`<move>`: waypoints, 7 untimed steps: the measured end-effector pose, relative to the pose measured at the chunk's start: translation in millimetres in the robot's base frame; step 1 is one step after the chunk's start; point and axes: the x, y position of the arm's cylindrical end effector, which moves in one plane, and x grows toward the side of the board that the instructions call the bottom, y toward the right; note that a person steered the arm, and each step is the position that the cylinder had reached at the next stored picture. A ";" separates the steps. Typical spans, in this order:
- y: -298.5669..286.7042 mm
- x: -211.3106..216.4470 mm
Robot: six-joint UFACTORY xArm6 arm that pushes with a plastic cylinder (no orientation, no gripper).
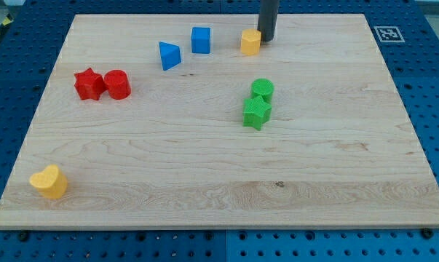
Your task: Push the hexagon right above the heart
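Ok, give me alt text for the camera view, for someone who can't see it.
My tip sits just right of the yellow hexagon near the wooden board's top edge, far from the yellow heart at bottom left. Also there: two blue blocks, two red blocks, two green blocks.
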 end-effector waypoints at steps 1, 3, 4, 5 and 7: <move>-9.3 12.2; -33.6 13.0; -52.9 13.5; -73.9 14.7; -99.7 57.0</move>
